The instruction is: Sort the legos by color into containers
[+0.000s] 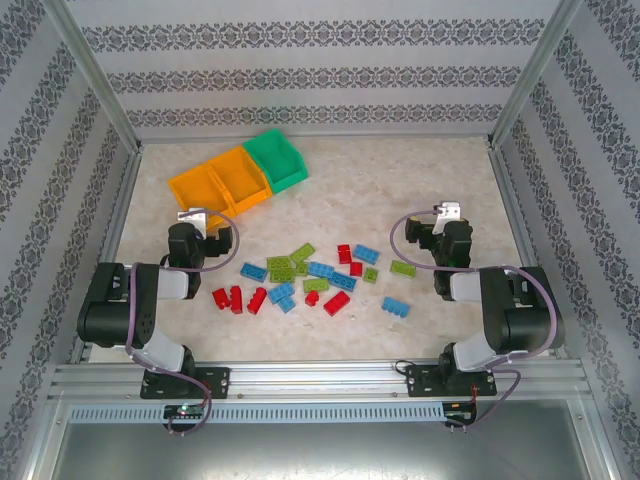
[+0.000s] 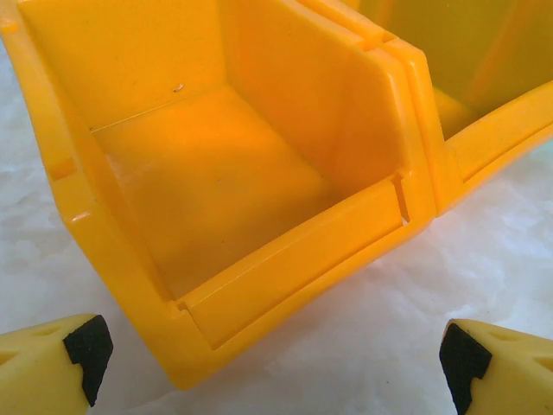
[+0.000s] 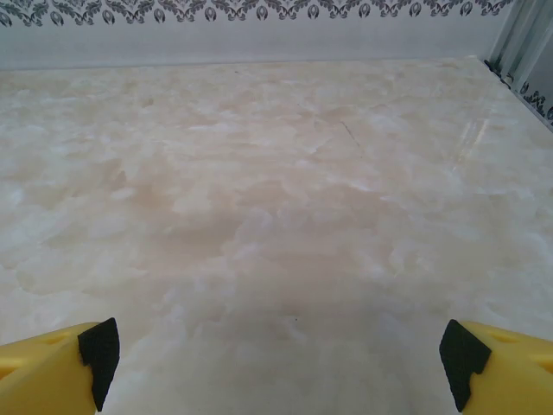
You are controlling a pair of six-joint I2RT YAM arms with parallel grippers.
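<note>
Left fingers (image 2: 54,367), right fingers (image 3: 52,370) wide apart; orange bins (image 1: 183,187), green bin (image 1: 290,181) empty.

The marbled counter (image 1: 400,180) carries two orange containers (image 1: 243,178) and a green container (image 1: 277,160) by its far-left corner, legos (image 1: 322,269) scattered near its middle.

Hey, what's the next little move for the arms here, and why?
Probably turn the left arm from the orange bin toward the red bricks nearest it and lower over one. Its jaws stand open and empty, that bin is empty, and every brick lies loose on the table.
</note>
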